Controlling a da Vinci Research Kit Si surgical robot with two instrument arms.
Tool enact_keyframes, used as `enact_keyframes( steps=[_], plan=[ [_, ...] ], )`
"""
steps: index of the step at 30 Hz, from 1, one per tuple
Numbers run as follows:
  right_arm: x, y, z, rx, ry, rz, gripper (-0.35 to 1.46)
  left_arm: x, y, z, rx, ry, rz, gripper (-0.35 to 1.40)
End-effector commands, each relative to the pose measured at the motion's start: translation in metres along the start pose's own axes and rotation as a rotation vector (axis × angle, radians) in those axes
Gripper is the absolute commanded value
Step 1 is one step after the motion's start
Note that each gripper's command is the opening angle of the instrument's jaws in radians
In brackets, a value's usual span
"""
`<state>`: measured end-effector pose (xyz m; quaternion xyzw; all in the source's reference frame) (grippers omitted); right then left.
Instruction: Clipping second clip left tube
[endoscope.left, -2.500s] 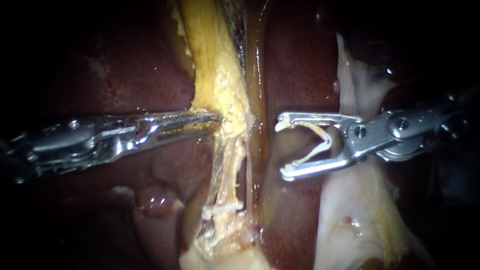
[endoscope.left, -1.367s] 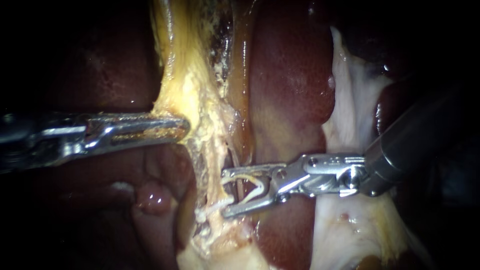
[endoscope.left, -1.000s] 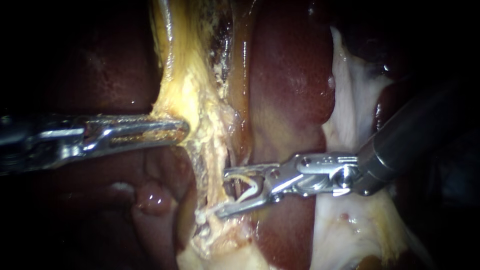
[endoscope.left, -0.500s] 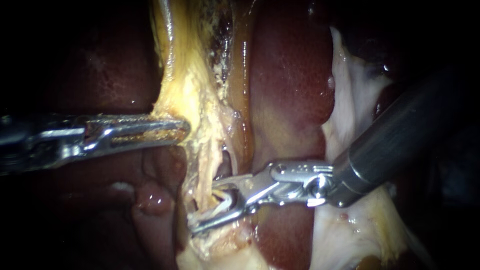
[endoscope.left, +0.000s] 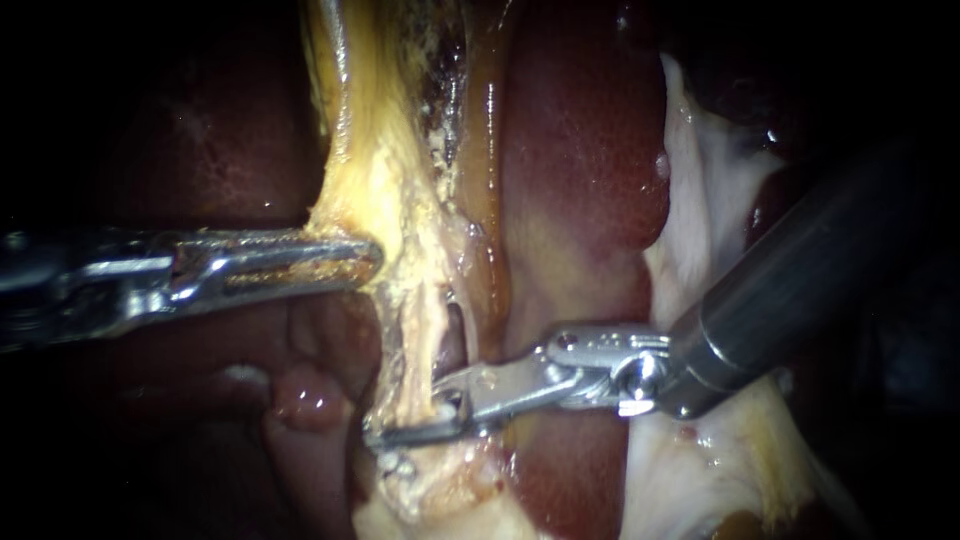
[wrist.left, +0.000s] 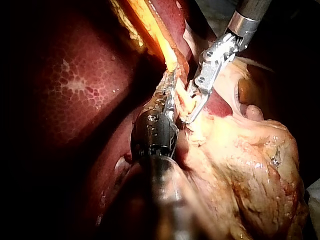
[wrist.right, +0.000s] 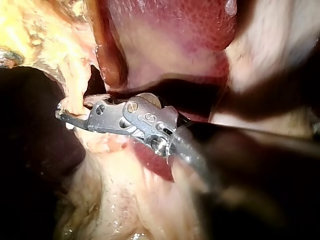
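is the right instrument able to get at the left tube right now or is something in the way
Probably yes: the right instrument has its jaws closed on the left tube, with nothing else between. The left instrument grips yellow tissue higher up, clear of the path.

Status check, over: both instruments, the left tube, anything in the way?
Left instrument shut on yellow tissue, drawing it sideways. Right instrument shut on left tube, clip between its jaws. Nothing blocking.

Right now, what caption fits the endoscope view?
The right silver instrument clamps across the pale yellowish tube while the left silver instrument grips yellow tissue.
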<state>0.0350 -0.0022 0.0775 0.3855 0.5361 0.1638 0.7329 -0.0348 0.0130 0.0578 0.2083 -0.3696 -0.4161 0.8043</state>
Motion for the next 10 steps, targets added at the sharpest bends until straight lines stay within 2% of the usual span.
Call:
enact_keyframes(
  steps=[1, 10],
  plan=[
    [-0.0001, 0.0000, 0.0001, -0.001, -0.004, 0.000, -0.35, 0.0000, 0.0001, 0.0000, 0.002, 0.000, 0.001, -0.35],
    [-0.0002, -0.0001, 0.0000, 0.000, -0.005, -0.001, -0.35, 0.0000, 0.0001, 0.0001, 0.002, 0.000, 0.001, -0.35]
  ],
)
